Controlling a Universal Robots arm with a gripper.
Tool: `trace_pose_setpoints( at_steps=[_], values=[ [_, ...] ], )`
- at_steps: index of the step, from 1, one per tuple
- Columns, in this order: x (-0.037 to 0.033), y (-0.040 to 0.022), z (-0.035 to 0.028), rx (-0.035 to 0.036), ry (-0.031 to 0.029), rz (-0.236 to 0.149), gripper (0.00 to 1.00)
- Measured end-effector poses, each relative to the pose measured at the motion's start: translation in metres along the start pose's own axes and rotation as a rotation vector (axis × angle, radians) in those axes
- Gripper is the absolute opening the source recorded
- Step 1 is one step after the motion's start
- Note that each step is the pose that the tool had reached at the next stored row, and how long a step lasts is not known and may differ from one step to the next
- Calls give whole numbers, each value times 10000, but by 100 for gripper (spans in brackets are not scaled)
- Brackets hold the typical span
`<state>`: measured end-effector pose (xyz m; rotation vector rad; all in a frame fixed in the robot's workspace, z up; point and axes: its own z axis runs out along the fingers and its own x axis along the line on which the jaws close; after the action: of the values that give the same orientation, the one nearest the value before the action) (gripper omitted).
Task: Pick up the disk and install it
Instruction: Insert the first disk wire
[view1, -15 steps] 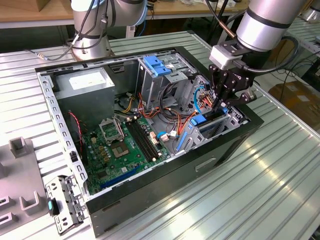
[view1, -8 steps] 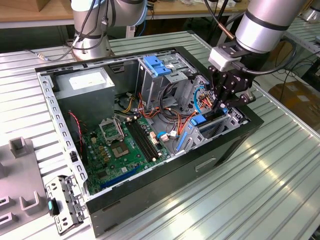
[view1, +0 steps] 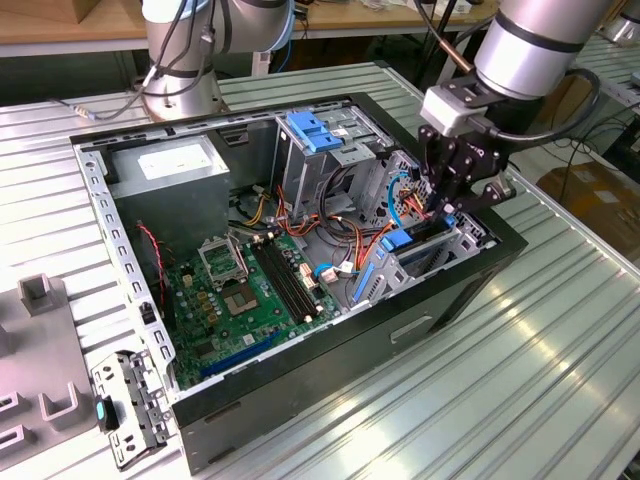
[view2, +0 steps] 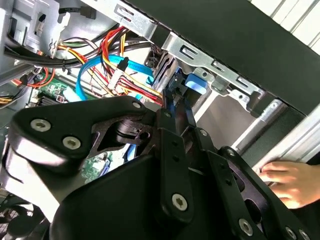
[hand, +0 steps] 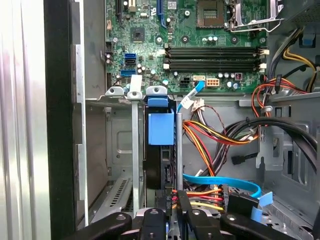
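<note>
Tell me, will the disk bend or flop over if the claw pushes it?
Probably neither. The disk looks like a rigid slab, so likely stiff. It stands on edge between walls of the drive cage, which should keep it from tipping.

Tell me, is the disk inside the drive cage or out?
Inside: the disk stands on edge in the drive cage, the gripper at its end.

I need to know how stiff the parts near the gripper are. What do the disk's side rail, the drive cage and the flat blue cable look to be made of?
The disk's blue side rail looks like moulded plastic: uniform colour, soft sheen. The drive cage looks like bare sheet metal, probably steel: grey, folded and punched. The flat blue cable by the gripper looks like flexible plastic-sheathed ribbon, since it curves freely.
</note>
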<state>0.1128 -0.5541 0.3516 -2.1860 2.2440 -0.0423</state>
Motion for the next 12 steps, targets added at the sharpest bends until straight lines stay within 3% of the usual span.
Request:
trace_pose_setpoints(
  at_steps=[4, 7, 12],
  values=[
    [-1, -1, -18, 0, 4, 0, 22],
    [-2, -1, -18, 0, 5, 0, 11],
    [-2, -1, -18, 0, 5, 0, 11]
  ],
)
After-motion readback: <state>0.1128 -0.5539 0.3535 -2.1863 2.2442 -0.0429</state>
